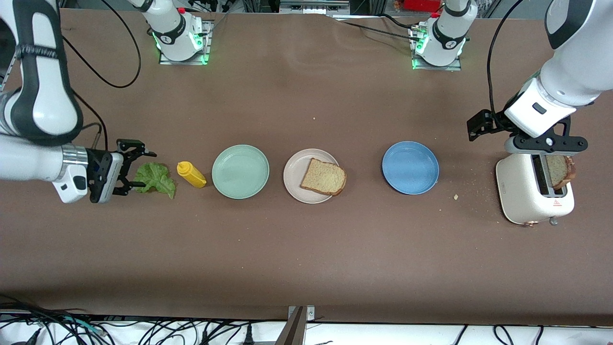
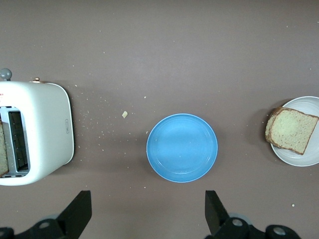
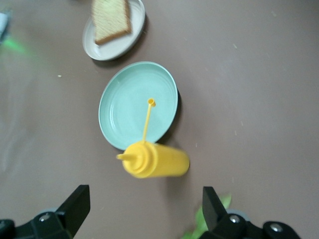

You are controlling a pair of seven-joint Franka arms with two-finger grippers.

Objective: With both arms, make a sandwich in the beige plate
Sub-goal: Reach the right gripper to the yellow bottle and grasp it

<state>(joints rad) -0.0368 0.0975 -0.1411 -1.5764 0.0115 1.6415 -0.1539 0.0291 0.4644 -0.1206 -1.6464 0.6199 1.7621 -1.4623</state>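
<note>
The beige plate [image 1: 293, 173] lies mid-table with one brown bread slice [image 1: 324, 177] on it. A second slice [image 1: 561, 171] stands in the slot of the white toaster [image 1: 524, 191] at the left arm's end. The green lettuce leaf [image 1: 155, 178] lies on the table at the right arm's end. My right gripper [image 1: 135, 171] is open and well above the table, not yet at the leaf; its wrist view [image 3: 144, 206] shows lettuce [image 3: 199, 228] by one finger. My left gripper [image 1: 546, 145] is open and empty above the toaster; its wrist view [image 2: 147, 214] shows the toaster [image 2: 42, 132] and the beige plate [image 2: 304, 158].
A yellow squeeze bottle [image 1: 191, 174] lies on its side between the lettuce and a mint green plate [image 1: 240, 171]. A blue plate [image 1: 410, 167] lies between the beige plate and the toaster. Crumbs [image 1: 455, 197] lie near the toaster.
</note>
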